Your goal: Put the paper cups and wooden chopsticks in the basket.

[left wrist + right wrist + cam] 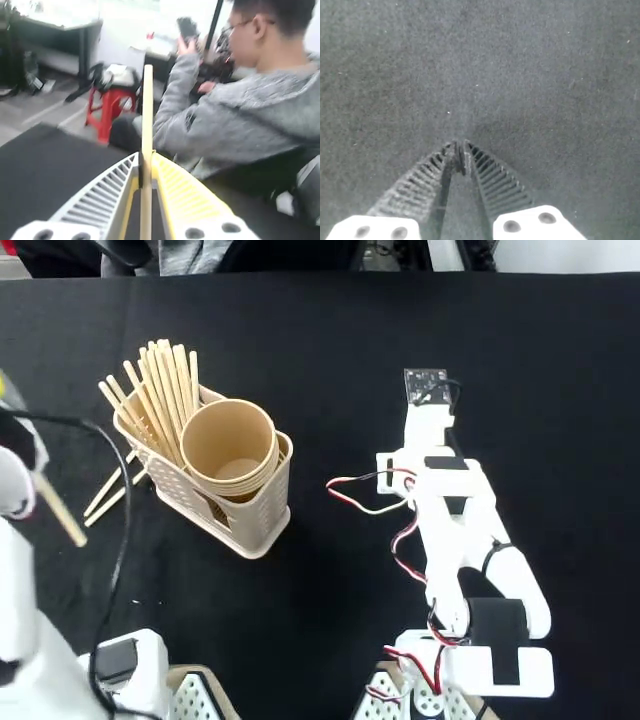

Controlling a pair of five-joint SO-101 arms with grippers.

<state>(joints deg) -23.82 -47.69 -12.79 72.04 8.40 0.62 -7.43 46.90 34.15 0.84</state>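
Observation:
A white slotted basket [255, 525] stands left of the table's middle. It holds stacked paper cups [228, 445] and a bundle of several wooden chopsticks [160, 385]. Two loose chopsticks [108, 495] lie on the black cloth against the basket's left side. At the far left edge, my left arm holds one chopstick [60, 510] raised off the table. In the left wrist view my left gripper [146, 156] is shut on that chopstick [147, 105], which sticks out past the fingertips. My right gripper [459, 147] is shut on nothing, close over bare black cloth.
My right arm [445, 500] sits folded on the right half of the table, with red and white wires [365, 490] looping toward the basket. A seated person in a grey sweater [240, 115] is beyond the table's far edge.

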